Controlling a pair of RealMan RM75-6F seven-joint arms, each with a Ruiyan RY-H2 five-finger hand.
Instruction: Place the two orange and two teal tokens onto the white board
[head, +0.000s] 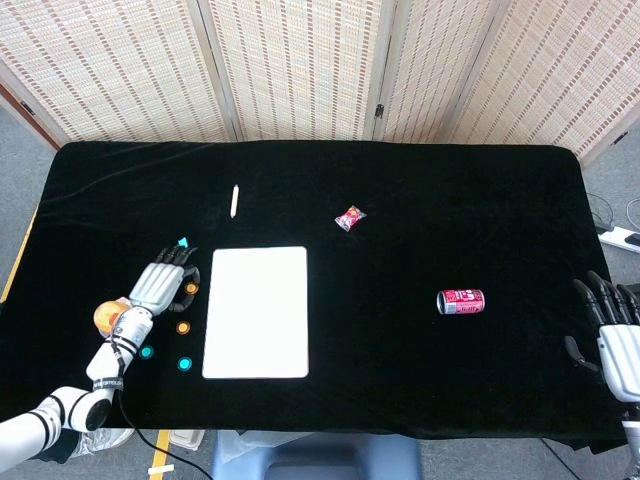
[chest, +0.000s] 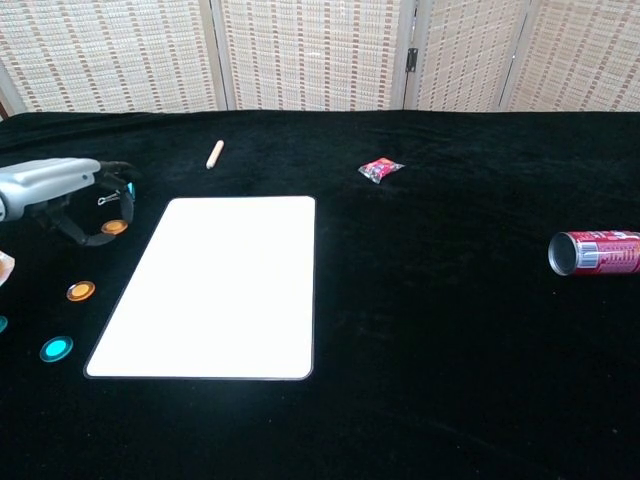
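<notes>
The white board (head: 256, 312) (chest: 215, 285) lies flat left of the table's middle. Just off its upper left corner, my left hand (head: 160, 285) (chest: 50, 185) pinches one orange token (head: 190, 288) (chest: 114, 227) between thumb and finger, slightly above the cloth. The other orange token (head: 183, 327) (chest: 81, 291) lies on the cloth beside the board's left edge. One teal token (head: 184, 364) (chest: 56, 348) sits near the board's front left corner, a second teal token (head: 147, 351) further left. My right hand (head: 618, 345) hovers at the table's far right edge, fingers apart and empty.
A teal binder clip (head: 183, 242) (chest: 128, 187) lies just beyond my left hand. An orange ball-like object (head: 108, 315) sits by the left wrist. A wooden stick (head: 234, 200) (chest: 215, 153), a red candy wrapper (head: 350, 217) (chest: 380, 169) and a tipped red can (head: 461, 301) (chest: 595, 253) lie elsewhere.
</notes>
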